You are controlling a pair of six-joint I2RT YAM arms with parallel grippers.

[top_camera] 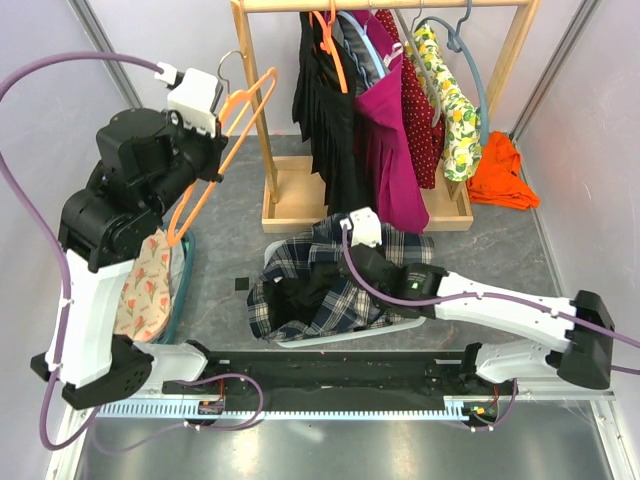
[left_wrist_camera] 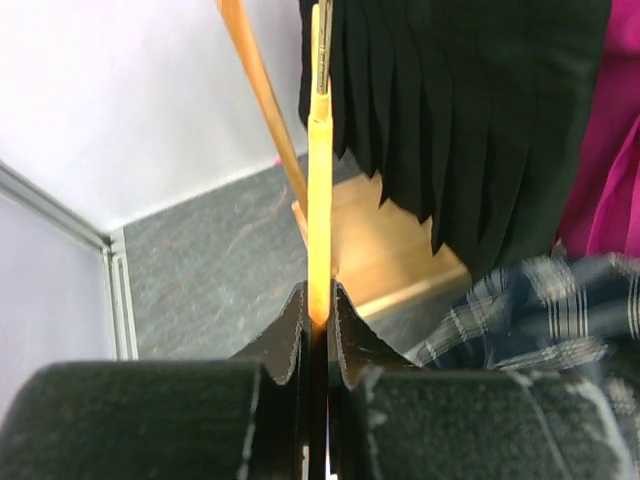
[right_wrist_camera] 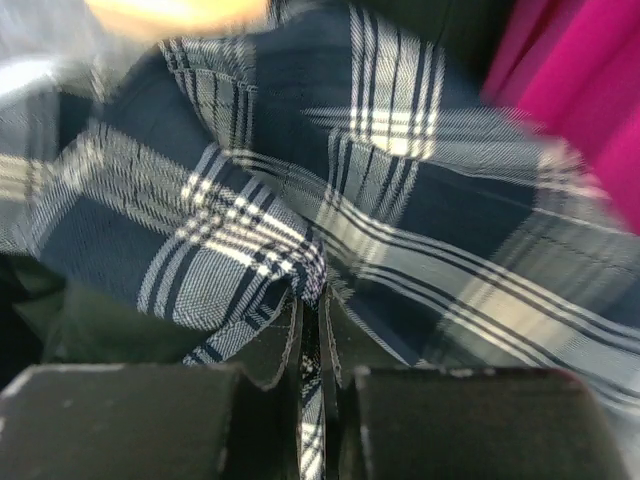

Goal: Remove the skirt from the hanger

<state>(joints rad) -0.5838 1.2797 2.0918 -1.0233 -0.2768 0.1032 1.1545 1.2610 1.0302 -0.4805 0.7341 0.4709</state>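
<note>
The left end effector (top_camera: 212,150) holds the orange hanger (top_camera: 245,110); the right end effector (top_camera: 345,232) holds the plaid skirt (top_camera: 345,305).

Bright even light, blurry wrist views

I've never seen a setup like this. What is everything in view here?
plaid skirt: one, navy and white, heaped in a basket before the rack
hanger: one, orange, bare, raised at left
rack: one, wooden, at the back
black skirt: one, hanging on rack
magenta skirt: one, hanging on rack
dotted garment: one, red, hanging on rack
lemon-print garment: one, white and yellow, hanging on rack
orange cloth: one, table, right of rack
floral cloth: one, pale pink, far left
left claw: shut on hanger
right claw: shut on plaid skirt
</note>
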